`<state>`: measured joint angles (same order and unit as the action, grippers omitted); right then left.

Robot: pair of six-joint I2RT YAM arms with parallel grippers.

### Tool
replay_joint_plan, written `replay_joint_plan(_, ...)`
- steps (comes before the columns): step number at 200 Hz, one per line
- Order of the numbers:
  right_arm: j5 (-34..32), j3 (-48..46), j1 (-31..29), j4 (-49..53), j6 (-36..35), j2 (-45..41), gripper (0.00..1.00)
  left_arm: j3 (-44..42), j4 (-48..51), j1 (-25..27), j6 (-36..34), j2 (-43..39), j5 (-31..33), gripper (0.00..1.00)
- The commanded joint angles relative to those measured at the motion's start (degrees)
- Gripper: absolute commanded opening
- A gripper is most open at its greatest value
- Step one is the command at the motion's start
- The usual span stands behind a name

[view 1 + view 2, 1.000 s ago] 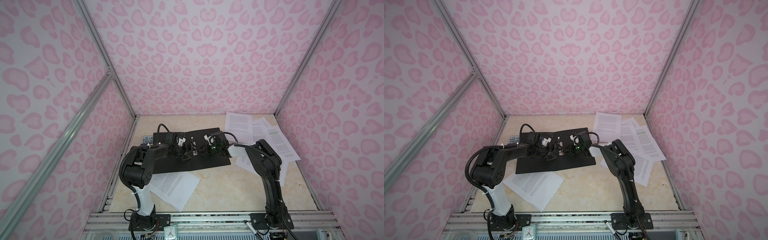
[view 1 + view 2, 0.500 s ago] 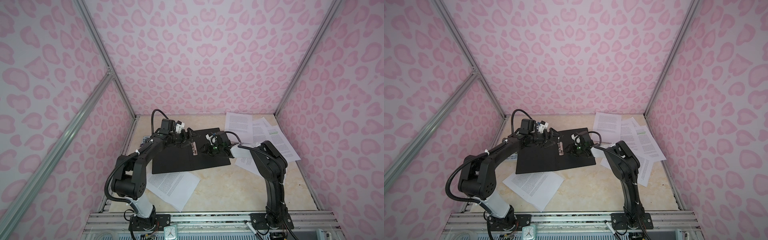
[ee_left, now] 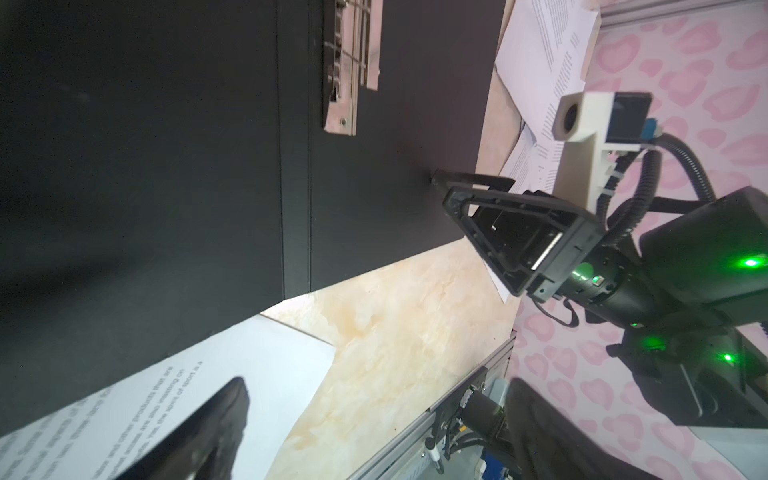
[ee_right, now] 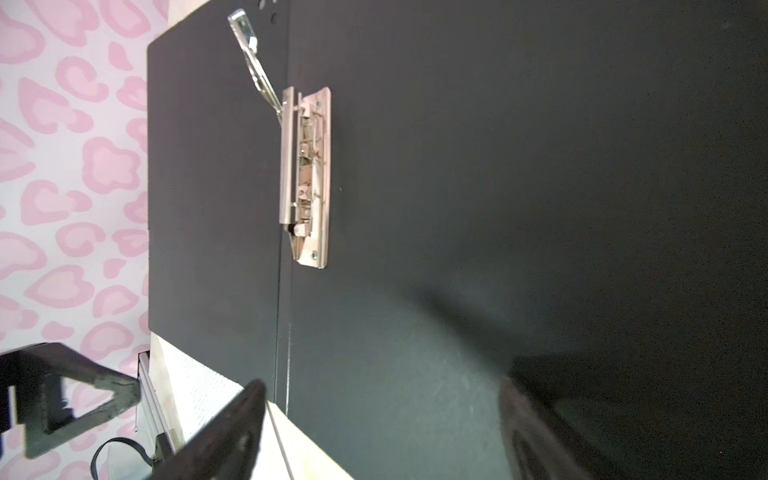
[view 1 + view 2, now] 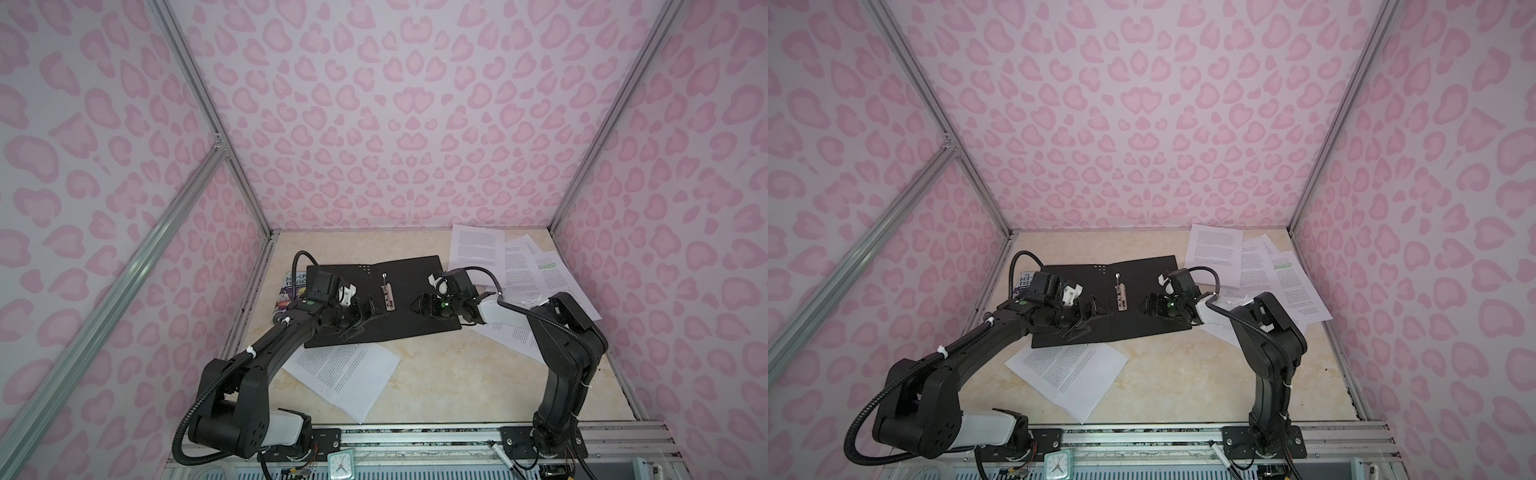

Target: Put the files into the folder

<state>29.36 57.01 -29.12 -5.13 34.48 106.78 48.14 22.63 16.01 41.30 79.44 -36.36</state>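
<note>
The black folder (image 5: pixel 409 278) (image 5: pixel 1142 282) lies open and flat on the table. Its metal clip (image 5: pixel 389 297) (image 4: pixel 307 178) sits by the spine with the lever raised. My left gripper (image 5: pixel 365 321) (image 3: pixel 382 415) hovers open over the left half, holding nothing. My right gripper (image 5: pixel 417 308) (image 4: pixel 382 415) stands open and empty over the right half, facing the clip. Of the files, several white printed sheets (image 5: pixel 519 270) (image 5: pixel 1254 266) fan out at the back right, one with a green line (image 5: pixel 545 264). Another sheet (image 5: pixel 345 374) (image 3: pixel 166 395) lies in front of the folder.
A colourful paperback (image 5: pixel 291 291) (image 5: pixel 1023 281) pokes out from under the folder's left edge by the side wall. Pink patterned walls close in three sides. An aluminium rail (image 5: pixel 415 432) with a small clock (image 5: pixel 340 465) runs along the front.
My right gripper's jaws have gone from nearly shut near the clip to wide open. My left arm swung to the folder's back edge, then came forward again over the left half.
</note>
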Motion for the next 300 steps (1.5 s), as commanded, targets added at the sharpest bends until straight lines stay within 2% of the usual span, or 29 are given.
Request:
replay_joint_plan(1, -6.34, -2.71, 0.68, 7.54, -0.48, -0.79, 0.97, -1.48, -4.8, 1.96, 3.18, 1.74, -1.49, 0.97)
replay_joint_plan(55, -10.61, -8.81, 0.39, 6.45, 0.07, -7.35, 0.97, -2.64, -6.84, 8.13, 6.37, 5.58, 0.34, 0.97)
replay_joint_plan(87, -8.17, -9.08, 0.13, 5.47, 1.02, -6.96, 0.97, -4.28, -9.41, 10.93, 8.26, 8.04, 0.73, 0.97)
replay_joint_plan(133, -7.21, -9.68, -0.38, 2.03, 4.22, -3.38, 0.97, -4.46, -10.97, 11.07, 8.39, 12.27, 3.41, 0.97)
replay_joint_plan(181, -10.47, -9.66, 0.51, 2.65, 6.18, -2.66, 0.97, -0.63, -10.94, 10.58, 6.65, 18.7, 6.19, 0.97)
replay_joint_plan(211, -10.35, -8.55, 1.42, 2.13, 6.83, -2.28, 0.97, 2.65, -10.53, 9.09, 6.02, 21.72, 6.49, 0.97)
replay_joint_plan(233, -10.13, -6.4, 1.78, 2.63, 6.35, -1.46, 0.97, 4.99, -10.06, 8.95, 5.03, 23.54, 3.94, 0.98)
replay_joint_plan(263, -9.94, -3.53, 1.48, 3.85, 4.72, -1.71, 0.97, 5.67, -9.75, 9.9, 2.73, 21.48, -0.07, 0.98)
replay_joint_plan(300, -11.03, -3.63, -2.46, 7.35, 0.51, -5.84, 0.97, 3.06, -7.17, 10.15, 0.06, 9.08, -1.69, 0.97)
